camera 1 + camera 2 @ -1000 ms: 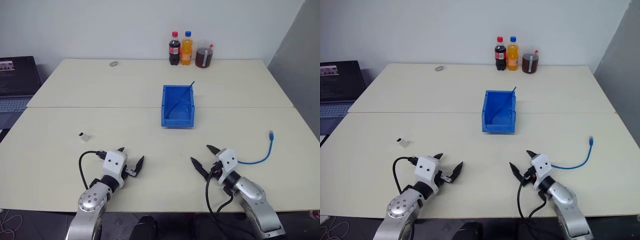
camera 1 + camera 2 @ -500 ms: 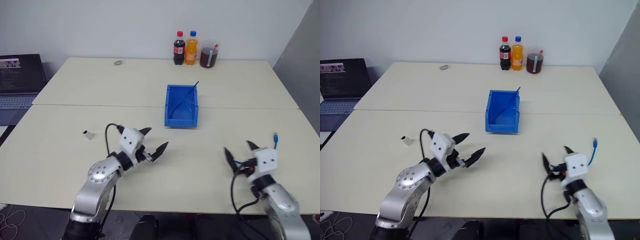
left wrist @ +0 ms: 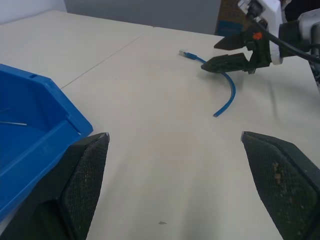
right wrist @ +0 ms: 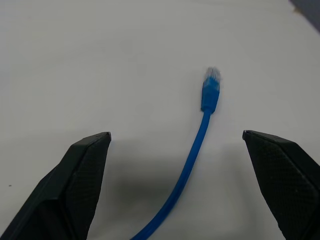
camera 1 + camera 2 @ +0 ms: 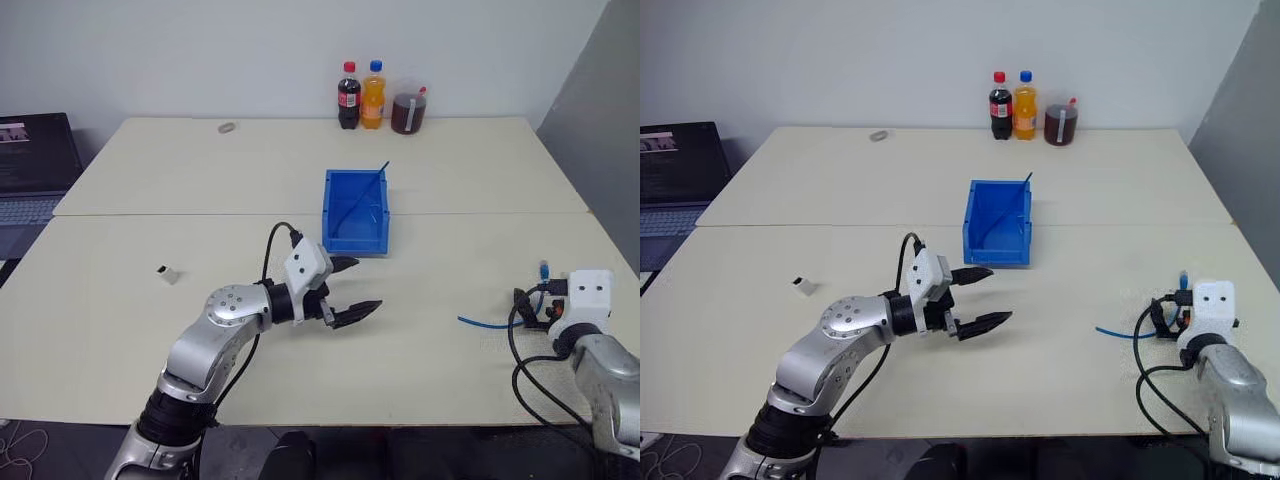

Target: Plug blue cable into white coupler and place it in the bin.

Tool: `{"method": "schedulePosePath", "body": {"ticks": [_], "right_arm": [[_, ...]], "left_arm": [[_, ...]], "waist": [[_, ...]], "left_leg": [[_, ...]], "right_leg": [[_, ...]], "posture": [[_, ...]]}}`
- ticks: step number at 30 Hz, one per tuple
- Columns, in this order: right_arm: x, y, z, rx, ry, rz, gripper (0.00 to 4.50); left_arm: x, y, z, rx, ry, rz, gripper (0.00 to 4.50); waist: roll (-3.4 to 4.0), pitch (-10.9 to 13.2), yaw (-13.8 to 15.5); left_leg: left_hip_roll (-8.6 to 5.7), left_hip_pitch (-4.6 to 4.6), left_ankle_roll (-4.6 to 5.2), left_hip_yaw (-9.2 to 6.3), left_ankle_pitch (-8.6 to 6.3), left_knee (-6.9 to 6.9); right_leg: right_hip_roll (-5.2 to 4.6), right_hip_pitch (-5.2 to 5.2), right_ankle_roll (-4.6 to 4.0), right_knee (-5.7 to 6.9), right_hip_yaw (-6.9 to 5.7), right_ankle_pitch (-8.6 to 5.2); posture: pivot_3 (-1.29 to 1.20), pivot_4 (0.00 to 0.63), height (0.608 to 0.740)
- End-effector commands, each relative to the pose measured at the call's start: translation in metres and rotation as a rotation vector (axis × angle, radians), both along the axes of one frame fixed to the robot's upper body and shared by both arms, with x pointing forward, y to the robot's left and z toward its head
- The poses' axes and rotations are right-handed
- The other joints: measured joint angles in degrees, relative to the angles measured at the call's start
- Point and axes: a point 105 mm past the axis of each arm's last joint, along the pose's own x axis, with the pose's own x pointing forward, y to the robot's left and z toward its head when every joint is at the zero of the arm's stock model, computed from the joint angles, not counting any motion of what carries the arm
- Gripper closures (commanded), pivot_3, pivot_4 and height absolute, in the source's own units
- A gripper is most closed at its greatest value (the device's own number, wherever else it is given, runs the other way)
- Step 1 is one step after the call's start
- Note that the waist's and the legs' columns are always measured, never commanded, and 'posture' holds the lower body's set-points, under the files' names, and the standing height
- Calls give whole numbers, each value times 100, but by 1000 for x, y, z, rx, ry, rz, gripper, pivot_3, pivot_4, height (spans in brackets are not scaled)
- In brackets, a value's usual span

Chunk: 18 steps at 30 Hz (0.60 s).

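Right gripper [image 4: 175, 187], jaws wide and empty, straddles the blue cable [image 4: 192, 152]: I'd drop straight down, pinch just behind the plug.

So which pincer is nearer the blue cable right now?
Right. The right pincer hangs open just over the blue cable, its plug lying between the fingers. The left pincer is open mid-table, in front of the bin.
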Motion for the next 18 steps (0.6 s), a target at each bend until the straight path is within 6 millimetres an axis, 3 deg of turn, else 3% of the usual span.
{"method": "schedulePosePath", "body": {"ticks": [1, 3, 10, 18], "right_arm": [[5, -23, 2, 42, 23, -105, 0], [8, -24, 0, 45, 40, -104, 0], [11, -24, -4, 58, 71, -82, 1741], [13, -40, 3, 34, 61, -79, 3689]], "left_arm": [[-4, -5, 10, -12, -31, -42, 43], [-5, -4, 9, -11, -31, -42, 43], [-4, 0, 5, 6, -32, -35, 0], [-4, 6, -1, 24, -26, -20, 0]], "waist": [[0, 0, -2], [0, 0, -1], [-1, 0, 7], [-1, 0, 23]], "left_leg": [[-2, -2, 0, 5, 0, 1], [-4, -1, 0, 8, 0, 2], [-3, 0, 1, 6, 0, 5], [-4, -1, 1, 6, 0, 14]], "right_leg": [[-4, -2, 0, 0, 4, 0], [-6, 0, 0, -1, 4, 1], [-5, 3, 2, 0, 2, 1], [-7, 5, 8, -1, 3, 4]], "posture": [[0, 150, 740], [0, 150, 740], [0, 150, 740], [0, 150, 740]]}}
